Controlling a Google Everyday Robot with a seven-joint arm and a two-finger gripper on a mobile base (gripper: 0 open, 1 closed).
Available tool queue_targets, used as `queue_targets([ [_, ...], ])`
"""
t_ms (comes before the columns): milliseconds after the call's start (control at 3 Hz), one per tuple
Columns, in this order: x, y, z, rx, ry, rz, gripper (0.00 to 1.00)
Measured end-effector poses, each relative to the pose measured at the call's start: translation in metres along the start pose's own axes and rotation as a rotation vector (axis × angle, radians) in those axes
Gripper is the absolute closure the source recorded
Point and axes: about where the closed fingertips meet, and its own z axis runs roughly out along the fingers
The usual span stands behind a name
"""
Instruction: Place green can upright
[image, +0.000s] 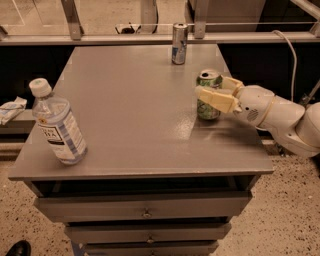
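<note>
The green can (207, 111) stands upright on the grey table (130, 100), near its right edge. Its silver top faces up. My gripper (210, 86) reaches in from the right and straddles the can. One cream finger (216, 99) lies across the can's front and the other finger (231, 83) is behind it. The fingers are spread open around the can.
A tall slim silver-and-blue can (179, 44) stands at the table's back edge. A clear water bottle with a white cap (57, 125) stands at the front left. Drawers (145, 210) are under the tabletop. A rail (150, 37) runs behind the table.
</note>
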Motion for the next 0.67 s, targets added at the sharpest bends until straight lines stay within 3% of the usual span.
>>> queue_targets([
  [333, 0.0080, 0.0071, -0.0080, -0.005, -0.008, 0.012, 0.07],
  [667, 0.0125, 0.0113, -0.0149, -0.006, -0.010, 0.017, 0.00],
])
